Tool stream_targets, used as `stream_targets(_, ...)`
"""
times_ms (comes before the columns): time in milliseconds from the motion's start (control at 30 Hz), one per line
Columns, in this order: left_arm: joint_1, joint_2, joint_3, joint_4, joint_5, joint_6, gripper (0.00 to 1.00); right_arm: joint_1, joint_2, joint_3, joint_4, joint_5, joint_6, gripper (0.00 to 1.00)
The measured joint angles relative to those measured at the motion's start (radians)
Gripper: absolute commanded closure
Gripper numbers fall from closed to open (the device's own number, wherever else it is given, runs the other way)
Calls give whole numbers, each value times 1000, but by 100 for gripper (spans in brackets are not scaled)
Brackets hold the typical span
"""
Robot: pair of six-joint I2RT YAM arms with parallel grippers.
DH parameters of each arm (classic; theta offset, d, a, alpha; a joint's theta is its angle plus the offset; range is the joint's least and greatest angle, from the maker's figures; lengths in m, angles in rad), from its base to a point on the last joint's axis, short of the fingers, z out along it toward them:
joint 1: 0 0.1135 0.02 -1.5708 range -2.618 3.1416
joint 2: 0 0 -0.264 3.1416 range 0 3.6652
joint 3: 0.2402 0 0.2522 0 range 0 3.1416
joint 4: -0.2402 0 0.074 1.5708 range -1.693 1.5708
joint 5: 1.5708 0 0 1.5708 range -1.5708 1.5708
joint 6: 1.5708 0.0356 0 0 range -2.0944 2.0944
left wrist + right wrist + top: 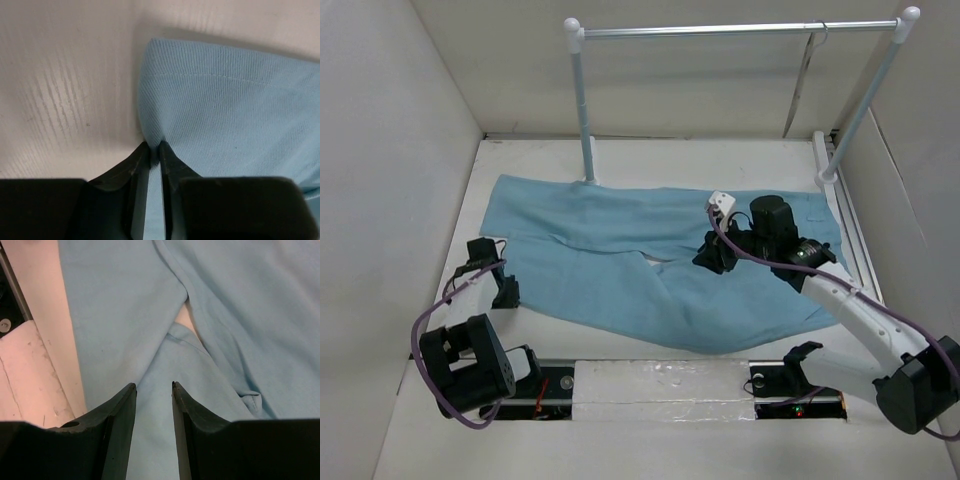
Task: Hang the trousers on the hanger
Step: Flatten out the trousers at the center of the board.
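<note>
1. Trousers (650, 270): sky-blue cloth spread flat across the middle of the desk (670, 165) in the overhead view. The two legs run toward the left of the frame and the wider end lies at the right.
2. Hanger (802, 85): thin grey wire, seen nearly edge-on. It is hooked on the silver bar of the white-posted rack (735, 30) at the upper right of the frame, well apart from the cloth.
3. Left end effector (510, 293): at the lower-left edge of the cloth. In its wrist view the left end effector (154, 150) is closed, pinching a puckered fold of the trousers (225, 115) just below a stitched hem.
4. Right end effector (710, 260): right of centre in the overhead view. In its wrist view the right end effector (154, 387) has its jaws parted and holds nothing. It is poised over the trousers (125, 305) near the fork where the legs divide. The tips do not touch the cloth.
5. Handling, as a judgement: the fabric looks light, limp and easily creased. It will likely sag and slide from a single pinch, so holds at a hem or doubled seam, one per arm, seem soundest. The wire hanger may swing when nudged.
6. Writing: no brand, label or legible text appears in any view.
</note>
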Motion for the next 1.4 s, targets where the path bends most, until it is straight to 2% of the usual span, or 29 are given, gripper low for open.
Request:
stream_targets(133, -5, 13, 12, 5, -27, 1, 100, -10, 13, -1, -1, -18, 3, 58)
stream_targets(300, -6, -8, 64, -55, -121, 90, 100, -15, 16, -3, -11, -24, 15, 51)
stream_targets(467, -6, -169, 175, -104, -216, 209, 100, -15, 18, -32, -50, -21, 38, 42)
stream_targets(633, -6, -322, 249, -144, -282, 280, 100, -18, 17, -68, -98, -13, 79, 41)
stream_targets(767, -43, -409, 282, -165, -273, 314, 100, -60, -11, -90, -119, 8, 116, 41)
stream_targets(867, -93, -472, 272, -149, -218, 336, 100, -152, -70, -134, -141, 58, 160, 45)
stream_targets(967, -180, -537, 236, -110, -156, 366, 100, -269, -138, -180, -158, 146, 216, 54)
stream_targets(1033, -249, -561, 223, -98, -113, 393, 100, -363, -169, -207, -159, 203, 255, 55)
stream_targets(1100, -320, -574, 218, -80, -74, 428, 100, -464, -170, -215, -159, 257, 285, 48)
stream_targets(1133, -353, -580, 217, -71, -55, 445, 100, -513, -159, -215, -154, 291, 296, 38)
stream_targets(1233, -436, -596, 212, -64, 10, 519, 100, -653, -89, -193, -151, 394, 305, 28)
stream_targets(1400, -525, -632, 216, -72, 43, 576, 100, -876, 119, -83, -136, 465, 275, 24)
